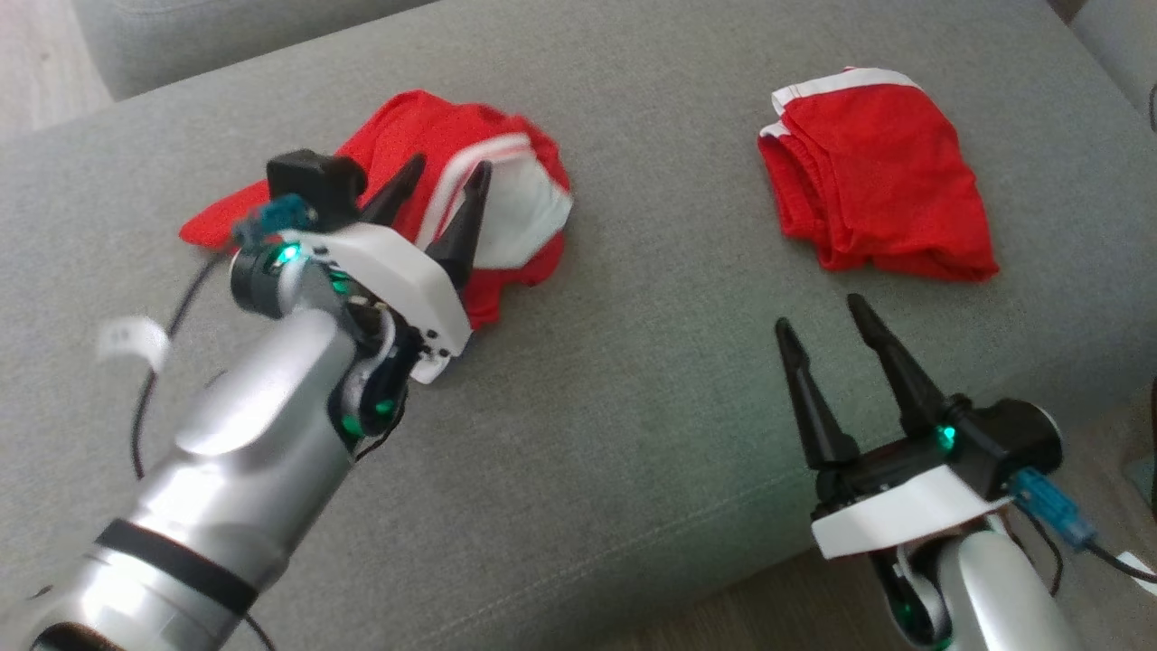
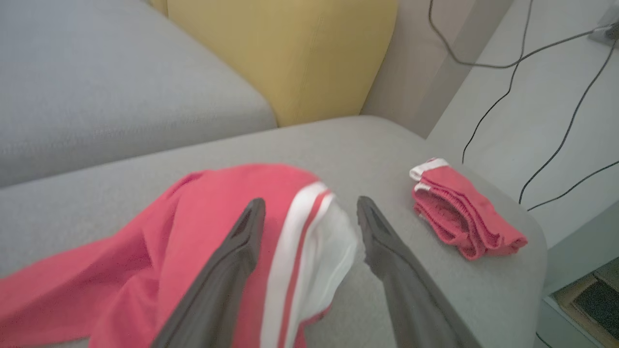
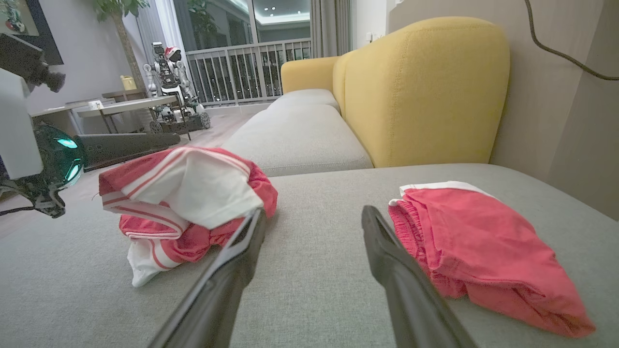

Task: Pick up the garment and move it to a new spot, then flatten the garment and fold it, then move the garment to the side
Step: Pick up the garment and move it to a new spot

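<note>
The sofa [image 1: 633, 407] is covered in grey woven cloth, matt, with a fine rough weave. The garment [image 1: 520, 194] is soft, matt red cloth with white stripes and a white panel. The shorts [image 1: 877, 172] to the right are thin red cloth with a white band. The left forearm [image 1: 244, 470] has a smooth silver shell with a soft sheen. The left gripper [image 1: 450, 165] and right gripper [image 1: 818, 312] have dark matt fingers, seemingly plastic, on smooth white housings. The far backrest [image 3: 425, 87] is yellow grained cloth.
</note>
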Motion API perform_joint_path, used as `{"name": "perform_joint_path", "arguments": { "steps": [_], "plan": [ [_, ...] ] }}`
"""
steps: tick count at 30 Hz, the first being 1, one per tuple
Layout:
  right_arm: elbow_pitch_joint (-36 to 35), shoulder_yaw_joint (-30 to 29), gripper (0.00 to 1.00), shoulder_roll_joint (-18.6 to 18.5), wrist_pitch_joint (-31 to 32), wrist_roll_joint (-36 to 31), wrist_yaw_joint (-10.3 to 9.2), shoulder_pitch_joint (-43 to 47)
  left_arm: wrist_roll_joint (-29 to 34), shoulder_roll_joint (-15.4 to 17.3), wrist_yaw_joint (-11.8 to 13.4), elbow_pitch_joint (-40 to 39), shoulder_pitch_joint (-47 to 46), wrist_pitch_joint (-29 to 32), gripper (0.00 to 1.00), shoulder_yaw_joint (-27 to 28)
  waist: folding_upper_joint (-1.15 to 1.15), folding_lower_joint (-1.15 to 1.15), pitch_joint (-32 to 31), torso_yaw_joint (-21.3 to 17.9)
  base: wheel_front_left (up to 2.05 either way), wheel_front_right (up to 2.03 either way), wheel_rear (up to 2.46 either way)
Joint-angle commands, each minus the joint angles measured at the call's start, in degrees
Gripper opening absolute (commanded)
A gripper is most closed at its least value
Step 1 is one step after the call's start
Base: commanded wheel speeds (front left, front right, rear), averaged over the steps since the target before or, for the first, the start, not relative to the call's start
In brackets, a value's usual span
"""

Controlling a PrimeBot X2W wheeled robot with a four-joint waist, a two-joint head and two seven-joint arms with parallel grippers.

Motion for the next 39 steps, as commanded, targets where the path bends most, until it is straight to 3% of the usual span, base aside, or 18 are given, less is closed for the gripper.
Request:
{"name": "perform_joint_path", "arguments": {
  "steps": [1, 4, 8, 12, 16, 25, 33, 39],
  "plan": [
    [-2.04, 0.57, 1.00, 0.03, -0.54, -0.05, -0.02, -1.28, 2.52, 1.13, 0.67, -1.06, -2.96, -4.10, 1.00, 2.25, 0.00, 0.00, -0.62, 0.67, 0.00, 0.00, 0.00],
    [-2.02, -0.85, 1.00, 0.03, -0.54, -0.01, -0.02, -0.33, 8.79, 1.34, 4.41, -2.72, -1.98, -7.29, 1.00, 3.42, 0.00, 0.00, -2.09, 2.23, 0.00, 0.00, 0.00],
    [-1.84, -1.98, 1.00, 0.03, -0.54, 0.55, -0.02, 1.61, 19.46, 2.28, 8.86, -13.81, 5.19, -7.49, 1.00, 10.08, 0.00, 0.00, -4.38, 5.52, 0.00, 0.00, 0.00],
    [-0.95, -1.60, 1.00, 0.03, -0.54, 0.82, -0.02, 3.51, 26.04, 1.97, 10.57, -23.82, 17.07, -7.50, 1.00, 16.89, 0.00, 0.00, -6.85, 9.01, 0.00, 0.00, 0.00],
    [-0.51, -2.65, 1.00, 0.03, -0.54, 0.77, -0.02, 4.88, 29.12, -0.66, 8.44, -30.29, 27.91, -7.51, 1.00, 23.25, 0.00, 0.00, -8.91, 12.61, 0.00, 0.00, 0.00],
    [0.26, -4.50, 1.00, 0.03, -0.54, 0.56, -0.02, 7.44, 36.06, -7.01, 4.85, -34.71, 44.60, -7.52, 1.00, 33.93, 0.00, 0.00, -11.90, 16.91, 0.00, 0.00, 0.00],
    [0.00, -4.47, 1.00, 0.03, -0.54, 0.50, -0.02, 9.81, 45.58, -10.27, 2.16, -35.62, 51.92, -7.52, 1.00, 37.93, 0.00, 0.00, -13.91, 18.27, 0.00, 0.00, 0.00],
    [-0.90, -4.48, 1.00, 0.03, -0.54, -0.03, -0.02, 11.72, 47.56, -11.78, 1.51, -35.42, 53.99, -7.52, 1.00, 39.39, 0.00, 0.00, -15.04, 18.62, 0.00, 0.00, 0.00]
  ]
}}
